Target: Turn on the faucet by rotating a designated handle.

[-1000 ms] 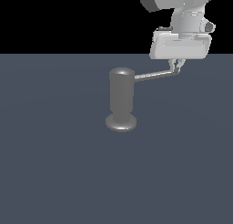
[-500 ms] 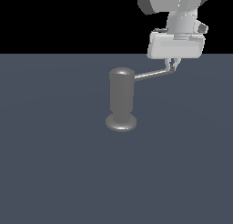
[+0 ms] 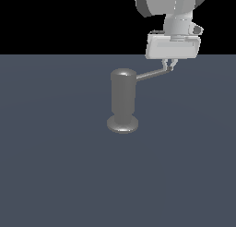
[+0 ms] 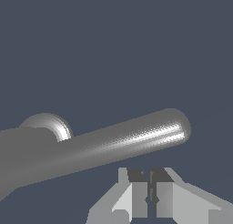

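Grey handle [image 3: 151, 74] juts from faucet [image 3: 123, 101] top toward the exterior view's right, long axis sideways, its rounded tip just beside the gripper [image 3: 168, 67], fingers nearly closed, gripping nothing.

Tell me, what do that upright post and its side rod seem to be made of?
The faucet looks like dull grey brushed metal: soft highlights run along its rounded cap and flared base. The handle looks the same, with a bright streak along its length. Both are simulator renders, so the material is only suggested.
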### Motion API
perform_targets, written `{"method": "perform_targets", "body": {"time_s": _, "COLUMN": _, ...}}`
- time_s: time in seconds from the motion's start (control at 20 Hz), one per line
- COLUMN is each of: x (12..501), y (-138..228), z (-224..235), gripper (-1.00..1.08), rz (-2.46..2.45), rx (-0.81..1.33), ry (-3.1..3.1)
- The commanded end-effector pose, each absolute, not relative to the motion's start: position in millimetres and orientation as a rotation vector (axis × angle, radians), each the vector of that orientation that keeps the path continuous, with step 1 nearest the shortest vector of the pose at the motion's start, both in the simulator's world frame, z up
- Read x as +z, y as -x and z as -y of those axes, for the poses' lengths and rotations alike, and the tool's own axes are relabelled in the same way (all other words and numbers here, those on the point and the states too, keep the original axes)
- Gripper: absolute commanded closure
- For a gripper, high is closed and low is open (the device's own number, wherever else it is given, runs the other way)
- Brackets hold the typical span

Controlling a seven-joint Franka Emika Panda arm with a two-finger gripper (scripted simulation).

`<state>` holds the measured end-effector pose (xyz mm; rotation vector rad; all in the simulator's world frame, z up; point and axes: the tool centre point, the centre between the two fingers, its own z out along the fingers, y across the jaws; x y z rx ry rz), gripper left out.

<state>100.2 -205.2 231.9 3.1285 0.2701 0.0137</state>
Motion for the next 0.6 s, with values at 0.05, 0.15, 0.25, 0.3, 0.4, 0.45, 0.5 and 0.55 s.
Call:
{"method": "perform_targets", "body": {"time_s": 0.05, "x": 226.4, "y": -113.4, "z": 192.8, "gripper": 1.08, "rz": -0.289, "rx": 0.013, "ry": -3.131}}
{"method": "perform_targets", "body": {"time_s": 0.15, "x": 226.0, "y": -118.2, "z": 191.7, "gripper": 1.08, "rz": -0.287, "rx": 0.012, "ry": -3.131}}
{"method": "perform_targets", "body": {"time_s": 0.25, "x": 225.7, "y": -122.9, "z": 190.5, "gripper": 1.08, "rz": -0.286, "rx": 0.011, "ry": -3.131}}
{"method": "perform_targets", "body": {"time_s": 0.3, "x": 225.5, "y": -125.2, "z": 190.0, "gripper": 1.08, "rz": -0.285, "rx": 0.011, "ry": -3.131}}
{"method": "perform_targets", "body": {"time_s": 0.4, "x": 225.2, "y": -129.7, "z": 188.9, "gripper": 1.08, "rz": -0.284, "rx": 0.010, "ry": -3.131}}
{"method": "perform_targets", "body": {"time_s": 0.45, "x": 225.0, "y": -131.9, "z": 188.5, "gripper": 1.08, "rz": -0.283, "rx": 0.009, "ry": -3.131}}
{"method": "perform_targets", "body": {"time_s": 0.5, "x": 225.0, "y": -134.2, "z": 187.7, "gripper": 1.08, "rz": -0.283, "rx": 0.009, "ry": -3.131}}
{"method": "perform_targets", "body": {"time_s": 0.55, "x": 224.7, "y": -136.3, "z": 187.2, "gripper": 1.08, "rz": -0.282, "rx": 0.009, "ry": -3.131}}
